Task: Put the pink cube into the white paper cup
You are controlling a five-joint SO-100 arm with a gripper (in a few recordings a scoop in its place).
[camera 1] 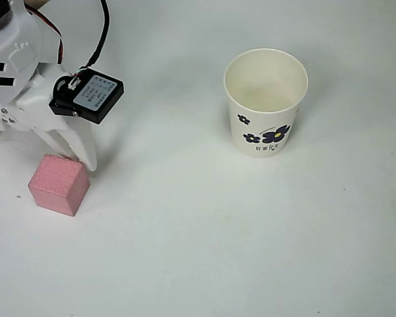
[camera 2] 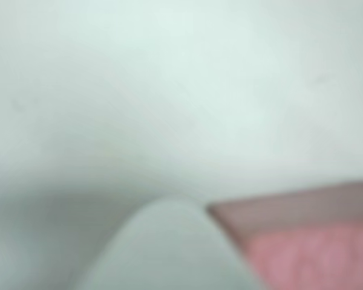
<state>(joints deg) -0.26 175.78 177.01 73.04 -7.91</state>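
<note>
A white gripper [camera 1: 79, 155] is touching the pink cube [camera 1: 59, 184]; its opening cannot be told. The white paper cup [camera 1: 266, 102], bearing blue flowers and unreadable small text, is standing well apart.

We see the pink cube [camera 1: 58, 185], near the left edge of the table [camera 1: 204, 251], as a matt, foam-like block with a fine grainy texture; in the blurred wrist view its top [camera 2: 314, 257] reads as the same speckled pink. The white paper cup [camera 1: 266, 100], toward the table's far right, looks like smooth paper, cream inside, with flat dark blue flower prints on its wall. The table appears as a plain, smooth white surface with a dull finish. We take the gripper [camera 1: 79, 155] for moulded white plastic, faintly satin, carrying a black plastic servo [camera 1: 87, 96] with a slightly glossy label and a glossy black cable [camera 1: 103, 33].
</note>
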